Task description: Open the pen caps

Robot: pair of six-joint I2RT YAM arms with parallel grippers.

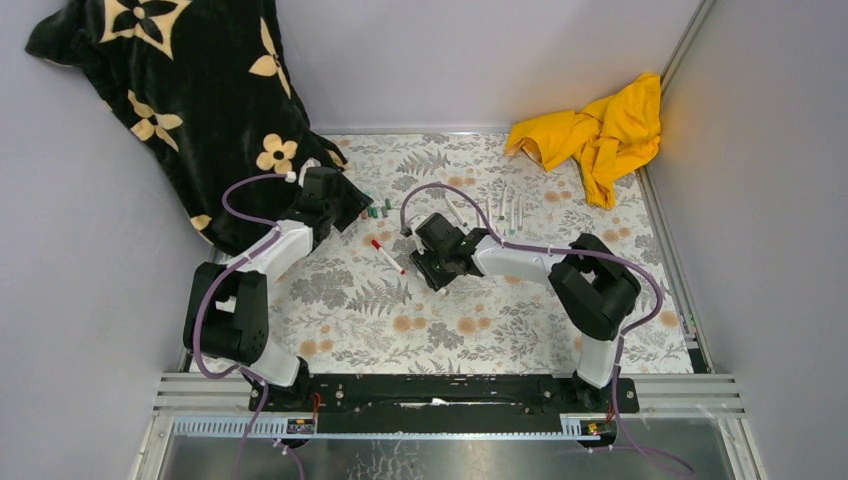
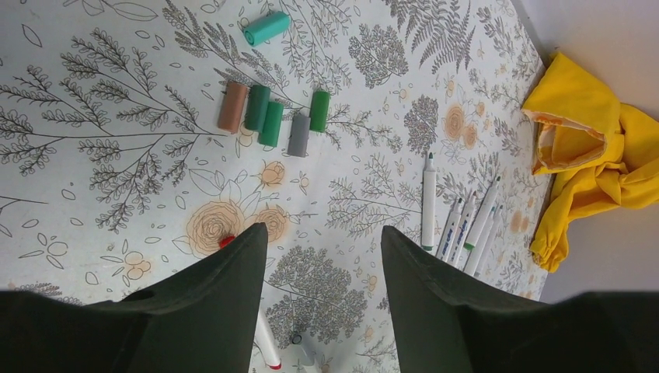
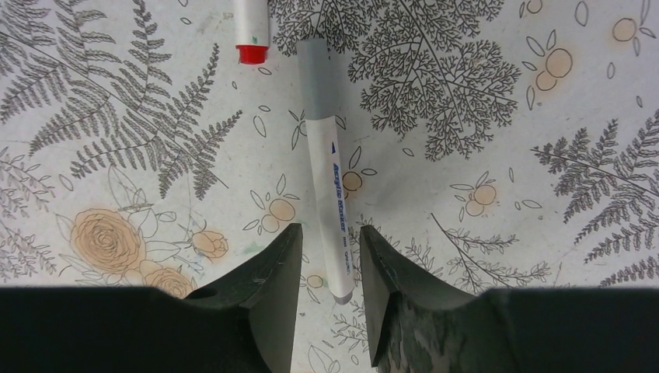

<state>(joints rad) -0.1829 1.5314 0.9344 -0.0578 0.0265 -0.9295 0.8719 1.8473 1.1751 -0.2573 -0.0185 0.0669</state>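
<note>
Currently my right claw (image 3: 330, 233) straddles the tail of a white pen (image 3: 329, 179), narrowed; whether it pinches I cannot tell. Its grey cap (image 3: 313, 78) lies toward 12 o'clock. Left claw (image 2: 322, 233) gapes empty. Risk: so rearward a grip lets the barrel swivel under pulling.

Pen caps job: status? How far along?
Done: six loose caps lie on the mat, several bare-tipped pens nearby. In hand: right gripper straddles the grey-capped marker, not yet clamped. Remaining: that marker and the red pen, seemingly still capped. The left gripper is open, empty.
</note>
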